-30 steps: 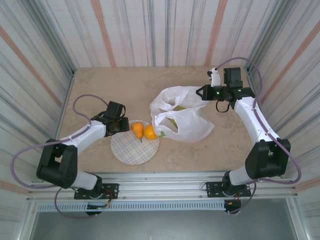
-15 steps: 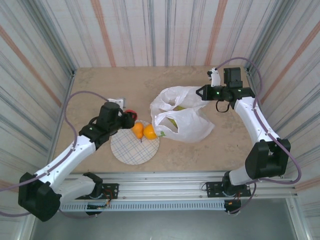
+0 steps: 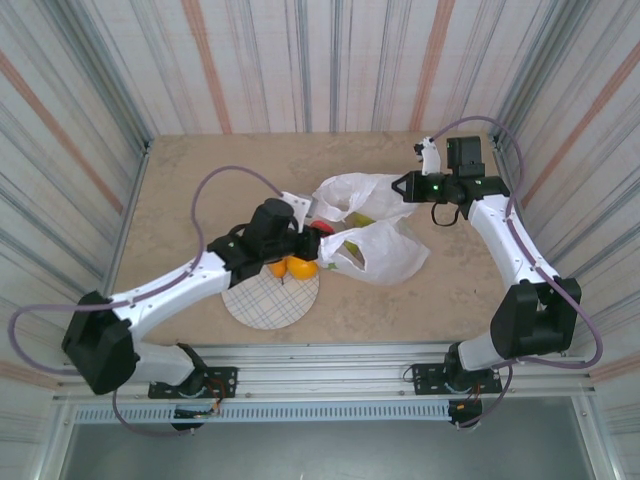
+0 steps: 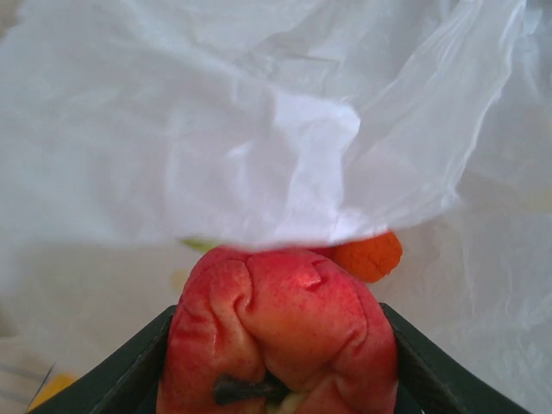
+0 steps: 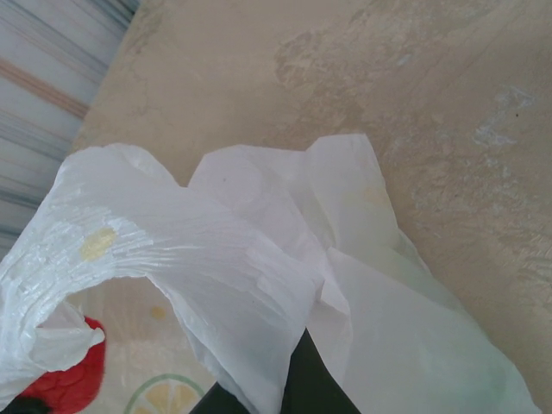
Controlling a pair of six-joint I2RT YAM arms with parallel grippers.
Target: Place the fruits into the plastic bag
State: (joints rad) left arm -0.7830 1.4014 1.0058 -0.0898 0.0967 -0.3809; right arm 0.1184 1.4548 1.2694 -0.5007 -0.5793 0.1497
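My left gripper [image 3: 312, 231] is shut on a red apple [image 4: 278, 332] and holds it at the mouth of the white plastic bag [image 3: 385, 250]. The apple [image 3: 320, 228] shows as a red spot at the bag's left opening. A small orange fruit [image 4: 369, 255] lies just beyond it inside the bag, and green fruit [image 3: 358, 216] shows through the plastic. A pear and an orange sit on the plaid plate [image 3: 265, 298], partly under my left arm. My right gripper [image 3: 403, 186] is shut on the bag's handle [image 5: 250, 293] and holds it up.
The bag lies in the middle of the beige table [image 3: 190, 180], with the plate at its left front. Striped walls enclose the table on three sides. The metal rail [image 3: 330, 360] runs along the near edge.
My left arm has swung right from the plate's left side to the bag's mouth, carrying the red apple. The right arm and the bag handle have stayed still.
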